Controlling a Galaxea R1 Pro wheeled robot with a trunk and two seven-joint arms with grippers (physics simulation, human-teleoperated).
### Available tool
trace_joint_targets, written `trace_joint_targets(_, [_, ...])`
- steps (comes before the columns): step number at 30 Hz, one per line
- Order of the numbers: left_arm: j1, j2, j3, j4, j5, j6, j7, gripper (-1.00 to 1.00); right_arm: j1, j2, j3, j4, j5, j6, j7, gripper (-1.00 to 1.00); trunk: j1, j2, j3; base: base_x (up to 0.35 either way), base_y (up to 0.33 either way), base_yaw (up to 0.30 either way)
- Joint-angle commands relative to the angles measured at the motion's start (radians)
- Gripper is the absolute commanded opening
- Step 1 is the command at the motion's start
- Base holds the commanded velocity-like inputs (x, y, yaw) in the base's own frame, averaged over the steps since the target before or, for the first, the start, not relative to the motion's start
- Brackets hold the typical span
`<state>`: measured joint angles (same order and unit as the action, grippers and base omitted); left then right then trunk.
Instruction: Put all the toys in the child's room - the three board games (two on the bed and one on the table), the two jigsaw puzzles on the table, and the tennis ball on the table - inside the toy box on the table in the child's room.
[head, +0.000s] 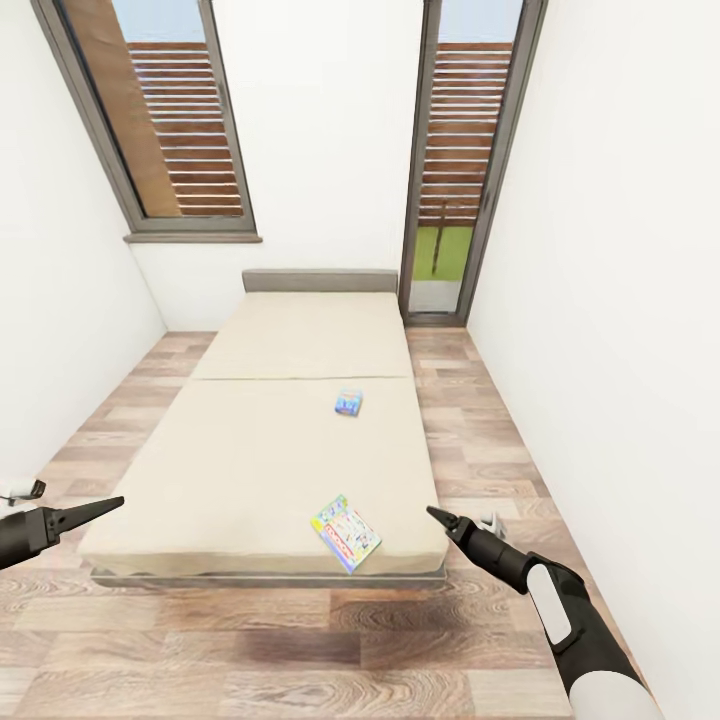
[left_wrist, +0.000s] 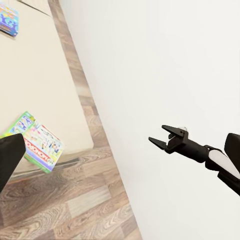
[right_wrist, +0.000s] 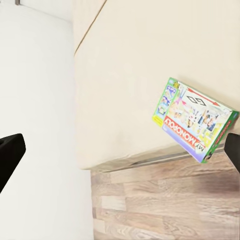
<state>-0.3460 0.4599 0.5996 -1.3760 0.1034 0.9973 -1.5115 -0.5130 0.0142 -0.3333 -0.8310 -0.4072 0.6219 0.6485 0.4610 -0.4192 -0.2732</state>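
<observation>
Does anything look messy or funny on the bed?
Yes: the Monopoly box lies crooked at the foot edge of the bed, one corner poking out past the mattress. A smaller blue game box lies loose near the middle. Nothing looks broken or spilled.

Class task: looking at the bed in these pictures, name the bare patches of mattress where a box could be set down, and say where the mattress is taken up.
The bed is mostly bare: the whole half toward the headboard, and the near half's side toward the left gripper. Taken spots are few: the Monopoly box at the foot edge near the right gripper, and the small blue game box just short of the mattress seam.
</observation>
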Motion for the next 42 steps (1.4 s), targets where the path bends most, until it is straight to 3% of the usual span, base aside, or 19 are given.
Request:
trace_joint_targets(1, [-0.001,0.000,0.000,0.000,-0.001,0.011,-0.004,1.00,-0.001,0.001,-0.004,0.000,-0.002,0.007,0.002,1.00,0.001,-0.002,0.000,-0.017,0.000,0.000])
trace_joint_targets(42, [-0.001,0.000,-0.001,0.000,-0.001,0.011,-0.004,1.00,-0.001,0.003,-0.004,0.000,-0.002,0.006,0.002,1.00,0.001,-0.002,0.067,-0.001,0.026,0.000])
